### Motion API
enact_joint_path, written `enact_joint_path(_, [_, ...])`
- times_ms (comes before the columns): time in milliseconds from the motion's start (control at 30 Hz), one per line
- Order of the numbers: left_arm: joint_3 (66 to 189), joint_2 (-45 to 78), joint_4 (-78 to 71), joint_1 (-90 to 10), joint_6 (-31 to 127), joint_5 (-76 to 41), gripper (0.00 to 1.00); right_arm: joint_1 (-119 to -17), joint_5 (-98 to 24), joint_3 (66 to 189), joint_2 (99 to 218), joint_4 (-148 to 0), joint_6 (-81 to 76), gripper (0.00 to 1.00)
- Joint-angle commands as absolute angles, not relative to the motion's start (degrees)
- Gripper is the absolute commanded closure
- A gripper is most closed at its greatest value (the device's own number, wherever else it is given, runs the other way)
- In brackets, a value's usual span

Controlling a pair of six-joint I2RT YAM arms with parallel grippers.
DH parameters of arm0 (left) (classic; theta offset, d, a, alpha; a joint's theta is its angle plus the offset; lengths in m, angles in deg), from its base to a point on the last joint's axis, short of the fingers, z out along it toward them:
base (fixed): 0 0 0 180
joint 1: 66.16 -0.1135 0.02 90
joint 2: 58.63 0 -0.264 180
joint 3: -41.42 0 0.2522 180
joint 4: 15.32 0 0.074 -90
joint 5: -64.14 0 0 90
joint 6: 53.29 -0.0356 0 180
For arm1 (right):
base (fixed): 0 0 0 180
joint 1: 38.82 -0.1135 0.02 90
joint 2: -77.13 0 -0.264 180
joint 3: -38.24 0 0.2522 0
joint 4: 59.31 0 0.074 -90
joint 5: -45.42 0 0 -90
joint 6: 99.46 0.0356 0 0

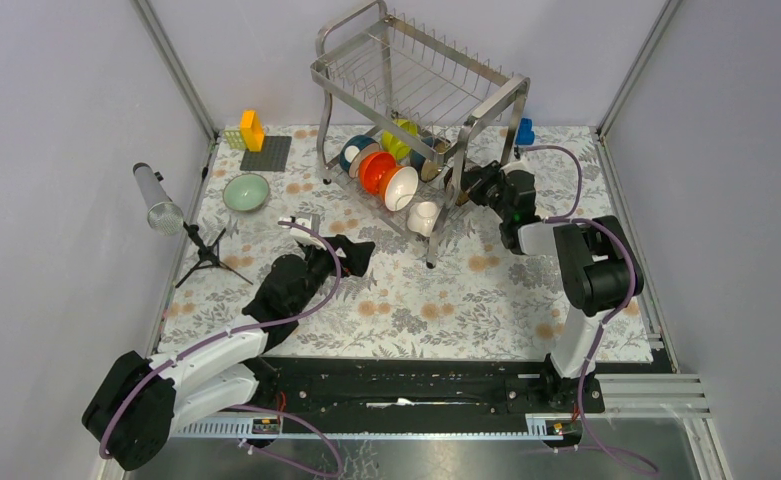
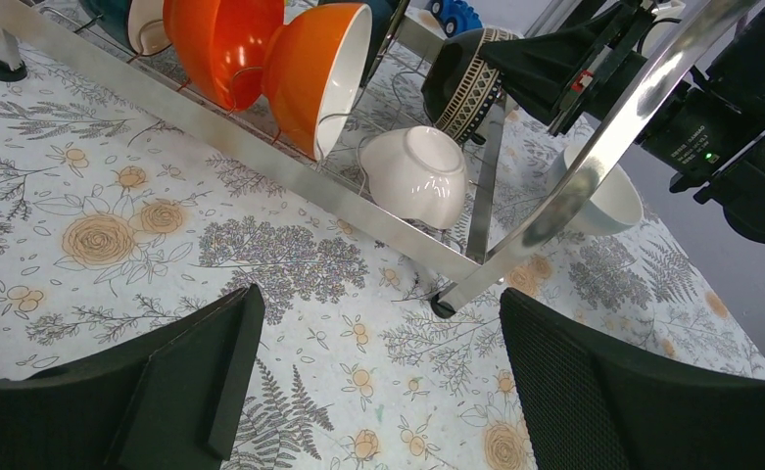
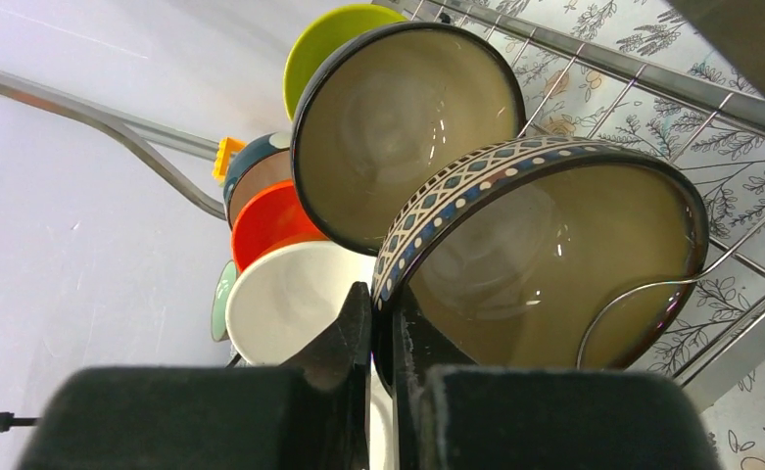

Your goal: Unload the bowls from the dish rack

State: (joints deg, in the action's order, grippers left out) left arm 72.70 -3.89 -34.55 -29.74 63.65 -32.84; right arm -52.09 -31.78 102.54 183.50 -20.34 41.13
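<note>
my right gripper (image 3: 383,328) is clamped on the rim of the patterned bowl (image 3: 554,264), one finger inside and one outside, down in the lower tier of the rack (image 1: 416,75). the bowl stands on edge at the right end of the row. a wire (image 3: 643,294) loops across its mouth and a dark-rimmed bowl (image 3: 407,127) sits close behind it.

to do this well, i reckon i should lift up and back toward me, along the slot, so the rim slips clear of that wire rather than dragging on it. a twist could knock the neighbour and rattle the whole row. so it's a slow pull and a firm pinch, since a rim grip on glazed ware looks likely to slip.

my left gripper (image 2: 378,343) is spread wide, holding nothing, well above the table (image 1: 446,300) to the left of the rack's near leg. one green bowl (image 1: 246,192) sits out on the cloth at far left, well apart from the rack; most of the others are lined up in the lower tier.

my right wrist view shows the pinch and the wire, which the top camera can't, because my arm covers them there. the left wrist view shows the bowl's patterned outside, plus an orange bowl (image 2: 324,69) on edge and a white bowl (image 2: 417,176) lying mouth-down on the shelf. only the top view takes in the whole rack and the green bowl.
</note>
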Motion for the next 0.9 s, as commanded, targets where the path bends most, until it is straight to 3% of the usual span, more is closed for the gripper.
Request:
enact_joint_path(0, [72.80, -4.29, -38.34, -29.60, 62.81, -32.10, 0.05, -52.01, -26.01, 102.05, 182.00, -6.78, 42.29, 1.00])
enact_joint_path(467, [72.85, -4.15, -38.78, -29.60, 62.72, -31.12, 0.05, -50.74, -15.35, 101.06, 184.65, 15.84, 50.36, 1.00])
enact_joint_path(867, [72.93, -3.95, -38.48, -29.60, 62.63, -31.50, 0.05, -49.89, -13.75, 94.96, 177.01, 12.98, 49.01, 1.00])
